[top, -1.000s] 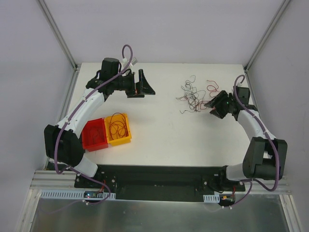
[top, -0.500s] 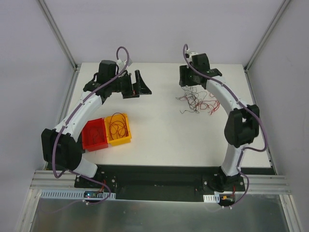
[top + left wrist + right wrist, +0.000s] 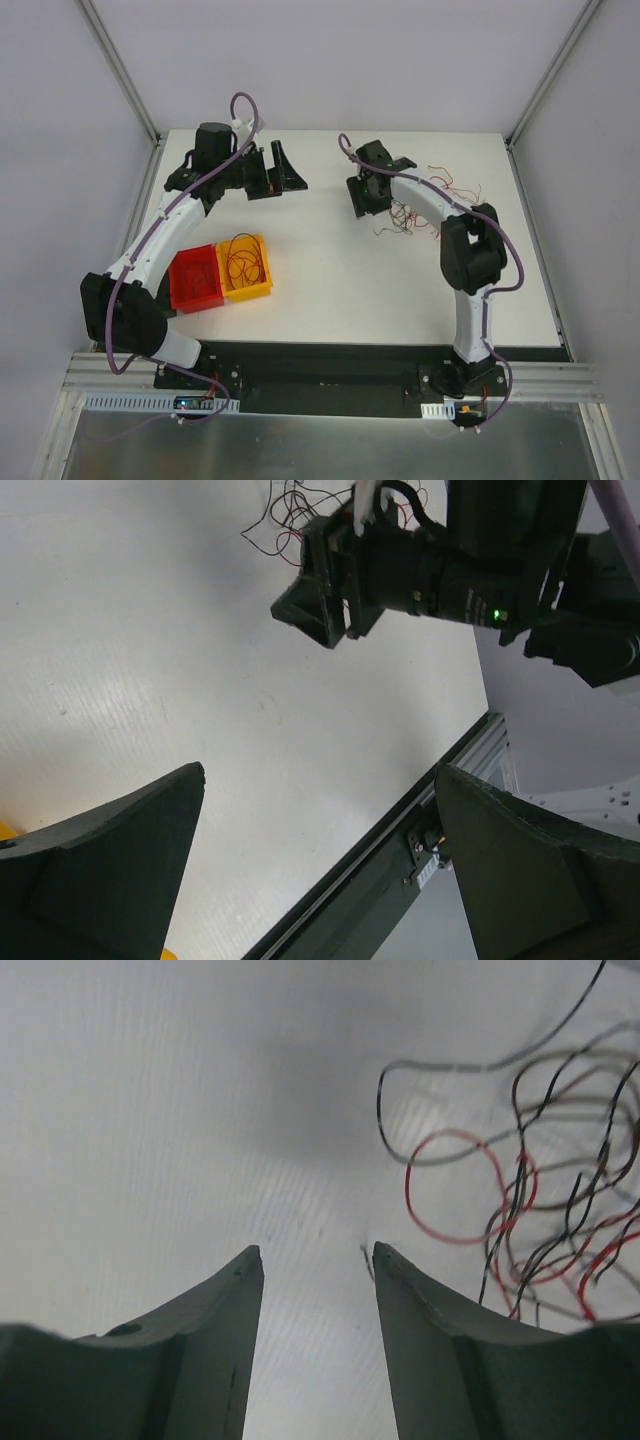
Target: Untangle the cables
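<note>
The cables are a loose tangle of thin red and black wires at the right of the white table, with a few strands further right. My right gripper is just left of the tangle, low over the table. In the right wrist view it is open and empty, and the wires lie to its right, with a thin wire end beside the right fingertip. My left gripper is open and empty above the back left of the table. In the left wrist view it looks across at the right gripper and the wires.
A yellow bin holding several red wires and a red bin stand side by side at the front left. The table's front edge has a black rail. Grey walls enclose the table on three sides.
The right arm has swung from the tangle's right side, over its back, to its left side, and some wires have shifted right. The left gripper has drifted slightly back and left.
</note>
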